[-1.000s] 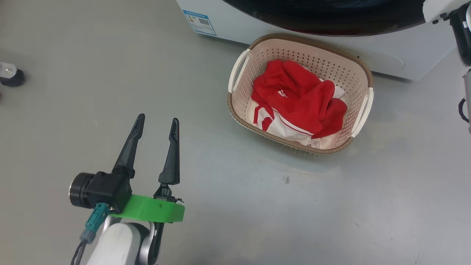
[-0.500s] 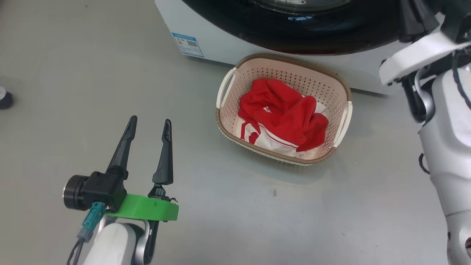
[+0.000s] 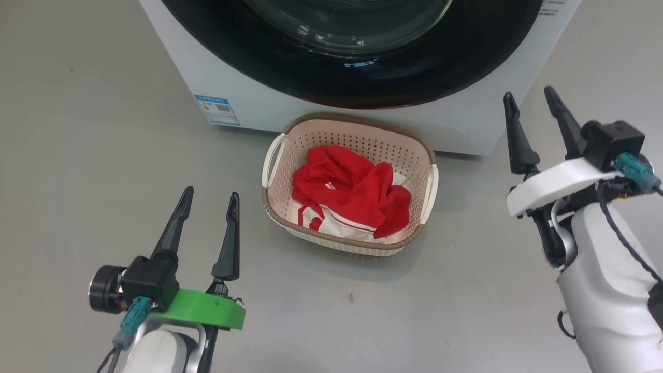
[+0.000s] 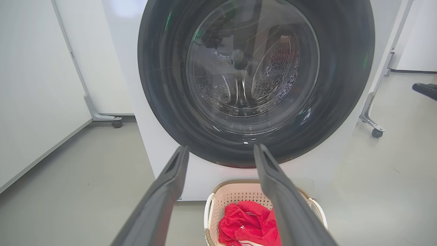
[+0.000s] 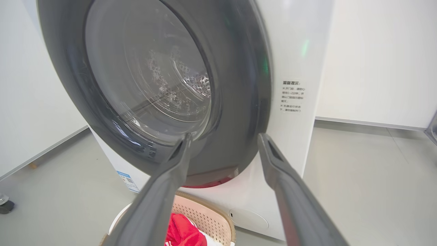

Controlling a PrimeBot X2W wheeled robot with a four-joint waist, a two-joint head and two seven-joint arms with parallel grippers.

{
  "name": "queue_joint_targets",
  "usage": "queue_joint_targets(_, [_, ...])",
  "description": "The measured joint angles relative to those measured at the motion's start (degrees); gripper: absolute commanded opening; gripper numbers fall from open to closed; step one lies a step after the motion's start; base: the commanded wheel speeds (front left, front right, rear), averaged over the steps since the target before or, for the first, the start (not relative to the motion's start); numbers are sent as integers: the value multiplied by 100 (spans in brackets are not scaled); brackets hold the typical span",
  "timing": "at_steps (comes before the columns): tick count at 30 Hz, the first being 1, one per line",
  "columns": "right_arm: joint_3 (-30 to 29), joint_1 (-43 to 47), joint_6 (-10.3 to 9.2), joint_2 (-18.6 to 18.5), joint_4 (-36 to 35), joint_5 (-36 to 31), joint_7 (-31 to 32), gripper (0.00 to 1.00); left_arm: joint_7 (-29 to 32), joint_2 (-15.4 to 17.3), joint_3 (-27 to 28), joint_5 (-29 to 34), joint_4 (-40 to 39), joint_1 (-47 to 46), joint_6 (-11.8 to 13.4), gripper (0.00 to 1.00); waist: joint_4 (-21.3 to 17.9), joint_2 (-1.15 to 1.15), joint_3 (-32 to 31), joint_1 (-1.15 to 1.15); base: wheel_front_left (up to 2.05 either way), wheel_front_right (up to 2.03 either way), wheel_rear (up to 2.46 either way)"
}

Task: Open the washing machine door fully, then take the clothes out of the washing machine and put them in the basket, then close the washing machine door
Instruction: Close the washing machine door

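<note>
The washing machine door is a wide glossy black ring around a bulging clear glass bowl. In both wrist views it lies flat against the white front of the washing machine, with the holed steel drum showing through the glass. A small blue label sits on the lower left of that front. Just in front of the machine, below the door's lowest edge, stands the basket, cream with holed walls, a brown rim and a pale handle at each side. Whether its back rim touches the machine cannot be told. The clothes lie bunched inside it, bright red with white stripes and trim. They cover most of its floor and stay below the rim. The left gripper hangs over bare grey floor to the left of the basket and nearer the robot, well apart from it. Its two dark fingers are spread and hold nothing. The right gripper is near the machine's right front corner, to the right of the basket and clear of it. Its fingers are also parted and empty, with the tips pointing past the edge of the white front. Open floor lies on both sides of the basket and in front of it. In the left wrist view, white panels on wheeled feet stand to either side of the machine, with floor between them and its sides.
</note>
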Motion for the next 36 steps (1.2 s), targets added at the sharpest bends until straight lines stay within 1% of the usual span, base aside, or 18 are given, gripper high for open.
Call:
queue_joint_targets(6, [-40, 708, -104, 162, -127, 53, -5, 100, 0, 87, 66, 0, 162, 275, 0, 100, -280, 0, -327, 0, 0, 0, 0])
queue_joint_targets(7, [-40, 814, -108, 168, -156, 53, -5, 100, 0, 103, 75, -1, 191, 329, 0, 100, -331, 0, -380, 0, 0, 0, 0])
queue_joint_targets(10, [-66, 1101, -196, 172, -271, 53, -5, 100, 0, 123, 83, -4, 269, 480, 0, 100, -481, 0, -535, 0, 0, 0, 0])
queue_joint_targets(12, [-86, 1283, -207, 176, -344, 53, -7, 100, 0, 126, 87, -7, 300, 556, -1, 100, -575, 0, -640, 0, 0, 0, 0])
queue_joint_targets(13, [-94, 1379, -247, 181, -387, 53, -7, 100, 0, 129, 89, -9, 316, 592, -1, 100, -621, 0, -695, 0, 0, 0, 0])
queue_joint_targets(20, [-121, 1957, -314, 234, -759, 53, -8, 100, 0, 148, 83, -48, 363, 781, -5, 100, -919, 0, -1029, 0, 0, 0, 0])
queue_joint_targets(22, [-124, 2123, -390, 261, -884, 53, -8, 100, 0, 152, 83, -49, 355, 824, -5, 100, -990, 0, -1108, 0, 0, 0, 0])
queue_joint_targets(24, [-125, 2271, -412, 287, -1013, 53, -16, 100, 0, 164, 85, -65, 349, 883, -5, 100, -1059, 0, -1169, 0, 0, 0, 0])
queue_joint_targets(25, [-130, 2335, -450, 296, -1076, 53, -18, 100, 0, 171, 86, -71, 348, 905, -5, 100, -1089, 0, -1196, 0, 0, 0, 0])
queue_joint_targets(28, [-153, 2505, -464, 301, -1256, 53, -23, 100, 0, 179, 87, -91, 346, 948, -5, 100, -1162, 0, -1267, 0, 0, 0, 0])
queue_joint_targets(30, [-194, 2626, -544, 304, -1379, 53, -24, 100, 0, 182, 79, -91, 337, 975, -5, 100, -1192, 0, -1311, 0, 0, 0, 0])
queue_joint_targets(34, [-226, 2875, -561, 307, -1558, 53, -24, 100, 0, 194, 86, -91, 316, 1007, -5, 100, -1220, 0, -1363, 0, 0, 0, 0])
queue_joint_targets(35, [-229, 2931, -604, 308, -1595, 53, -24, 100, 0, 194, 85, -91, 316, 1015, -5, 100, -1221, 0, -1370, 0, 0, 0, 0])
queue_joint_targets(36, [-236, 2973, -606, 309, -1617, 53, -24, 100, 0, 194, 82, -91, 325, 1021, -5, 100, -1220, 0, -1382, 0, 0, 0, 0])
